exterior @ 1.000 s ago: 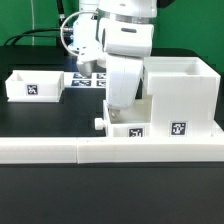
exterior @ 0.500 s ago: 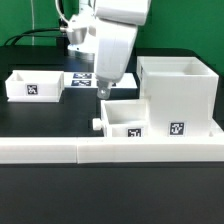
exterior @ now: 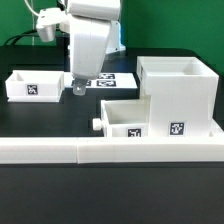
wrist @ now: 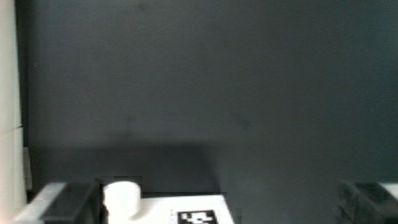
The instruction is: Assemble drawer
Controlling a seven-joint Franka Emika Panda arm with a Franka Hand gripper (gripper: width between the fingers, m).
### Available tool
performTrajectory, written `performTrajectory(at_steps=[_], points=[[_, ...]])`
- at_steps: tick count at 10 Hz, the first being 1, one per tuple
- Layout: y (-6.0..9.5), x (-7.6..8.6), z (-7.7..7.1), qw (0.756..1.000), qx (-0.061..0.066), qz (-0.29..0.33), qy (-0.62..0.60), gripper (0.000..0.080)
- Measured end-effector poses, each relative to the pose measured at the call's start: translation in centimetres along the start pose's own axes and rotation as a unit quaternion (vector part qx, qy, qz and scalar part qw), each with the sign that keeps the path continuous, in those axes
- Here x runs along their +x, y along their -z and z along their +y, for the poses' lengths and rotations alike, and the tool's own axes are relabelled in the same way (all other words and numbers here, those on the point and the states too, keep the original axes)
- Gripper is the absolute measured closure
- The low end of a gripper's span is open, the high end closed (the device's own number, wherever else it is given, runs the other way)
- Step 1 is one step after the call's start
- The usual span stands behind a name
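Observation:
The white boxy housing (exterior: 176,92) stands at the exterior view's right. One small tray (exterior: 124,119) sits partly pushed into its lower opening, with its round knob (exterior: 98,126) sticking out. The second tray (exterior: 32,86) lies apart at the exterior view's left. My gripper (exterior: 78,88) hangs over the dark table between the two trays, open and empty, touching neither. In the wrist view my gripper (wrist: 222,205) has its fingers wide apart, with the knob (wrist: 121,198) and the tagged tray front (wrist: 199,215) low between them.
The long low white L-shaped bar (exterior: 110,150) runs along the front of the table, touching the housing's base. The marker board (exterior: 112,80) lies flat behind my gripper. A white strip (wrist: 9,100) shows at the wrist view's edge.
My arm has moved to the exterior view's left and slightly up, away from the tray by the housing. That tray stays where it was.

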State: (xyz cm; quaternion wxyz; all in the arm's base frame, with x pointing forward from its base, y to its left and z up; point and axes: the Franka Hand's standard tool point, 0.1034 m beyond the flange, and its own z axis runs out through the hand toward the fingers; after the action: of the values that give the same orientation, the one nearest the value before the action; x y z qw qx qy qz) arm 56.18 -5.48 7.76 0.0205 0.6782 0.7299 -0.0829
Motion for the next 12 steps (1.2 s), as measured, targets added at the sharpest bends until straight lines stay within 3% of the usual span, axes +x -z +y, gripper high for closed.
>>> performTrajectory(at_steps=[2, 6, 9, 12], points=[[-1.4, -0.5, -0.4, 0.998, 0.008, 0.055, 0.001, 0.0151], [-3.2, 0.2, -1.7, 0.993, 0.024, 0.114, -0.023, 0.0151], [-4.0, 3.9, -2.9, 0.991, 0.040, 0.117, -0.049, 0.0151], [-3.7, 5.9, -2.0, 0.989, 0.046, 0.119, -0.078, 0.0151]])
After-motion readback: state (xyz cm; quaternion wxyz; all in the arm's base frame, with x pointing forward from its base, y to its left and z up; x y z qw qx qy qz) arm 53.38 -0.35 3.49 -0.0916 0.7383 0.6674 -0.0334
